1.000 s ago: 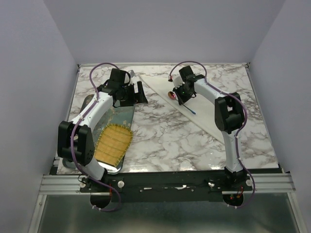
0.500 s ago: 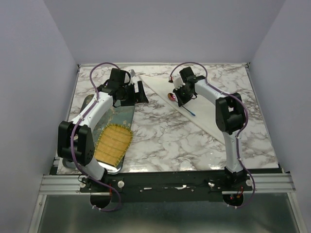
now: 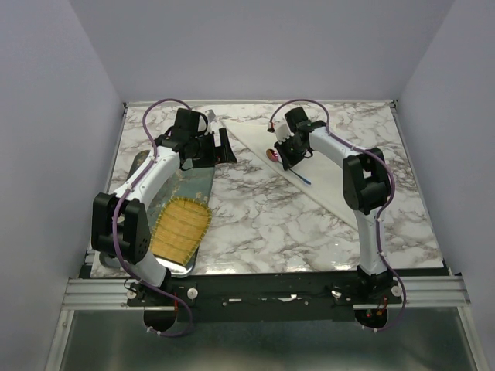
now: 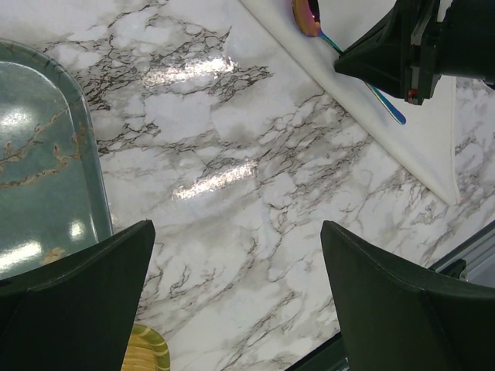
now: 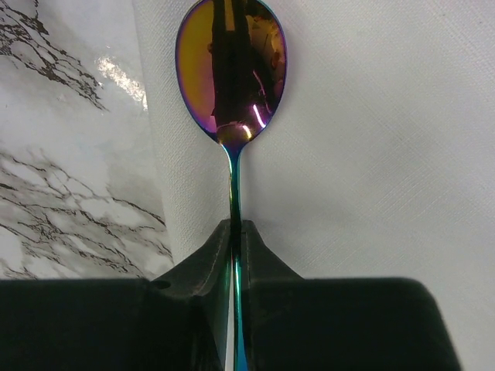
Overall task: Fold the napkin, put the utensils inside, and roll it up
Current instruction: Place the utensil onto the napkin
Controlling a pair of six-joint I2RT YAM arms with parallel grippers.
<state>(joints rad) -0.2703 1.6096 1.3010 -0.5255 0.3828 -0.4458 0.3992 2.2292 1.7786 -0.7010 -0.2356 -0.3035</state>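
Top view: the right end effector [image 3: 286,157] sits low over the folded napkin [image 3: 325,185], with the spoon [image 3: 271,154] beneath it near the left fold. The left end effector [image 3: 224,147] hangs wide open and empty, well apart.

Left wrist: the spoon looks to lie on the cloth, bowl by its edge.

Right wrist: the fingers [image 5: 205,267] pinch the handle, bowl ahead. Release is best done only once the spoon lies flat along the fold, followed by a straight lift so that it does not drag.

Both arms extended — left gripper [image 4: 236,232] gapes wide; right gripper [image 5: 235,226] pinches the spoon [image 5: 232,69] handle.
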